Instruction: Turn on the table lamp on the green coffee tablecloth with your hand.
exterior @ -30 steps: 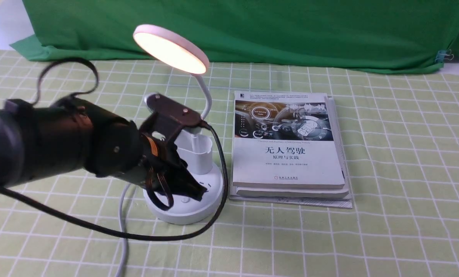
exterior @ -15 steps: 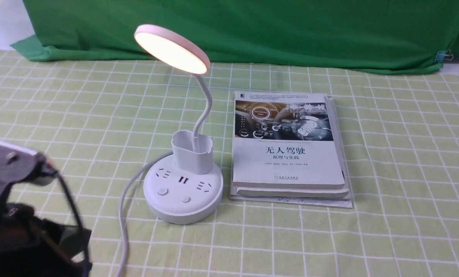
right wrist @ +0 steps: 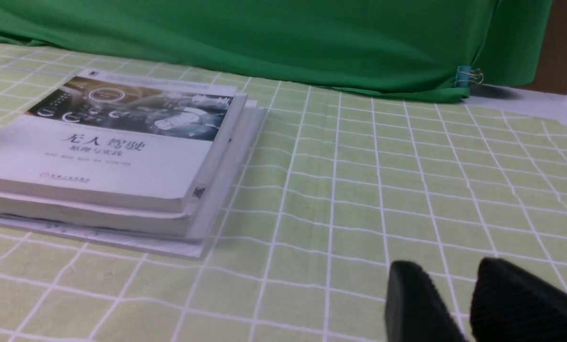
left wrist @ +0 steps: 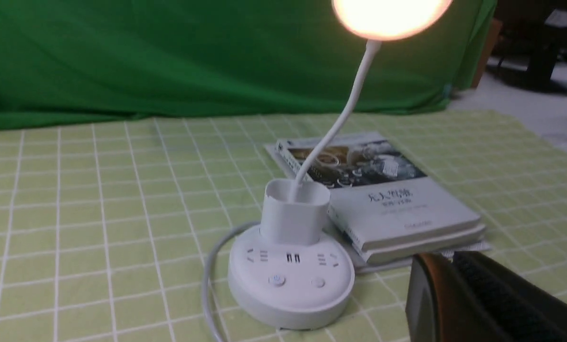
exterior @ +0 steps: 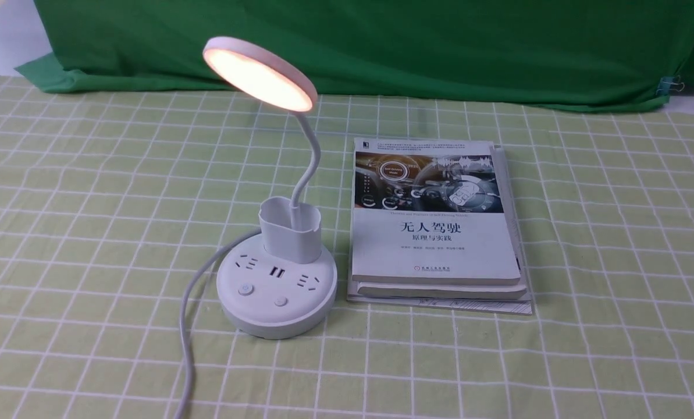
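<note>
Two grippers, right (right wrist: 449,285) parted (holding nothing).

We looked steeply down and forward from between the arms; each wrist view sat lower, nearer and shallower, and all three shared the stacked white paperback books (exterior: 434,244) and plain dark green backdrop cloth (exterior: 381,46).

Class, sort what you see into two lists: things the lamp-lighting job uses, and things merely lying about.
Job:
- table lamp, lit
- green coffee tablecloth beneath it
- left gripper, probably the hand used

Lying about:
- stacked books
- binder clip
</note>
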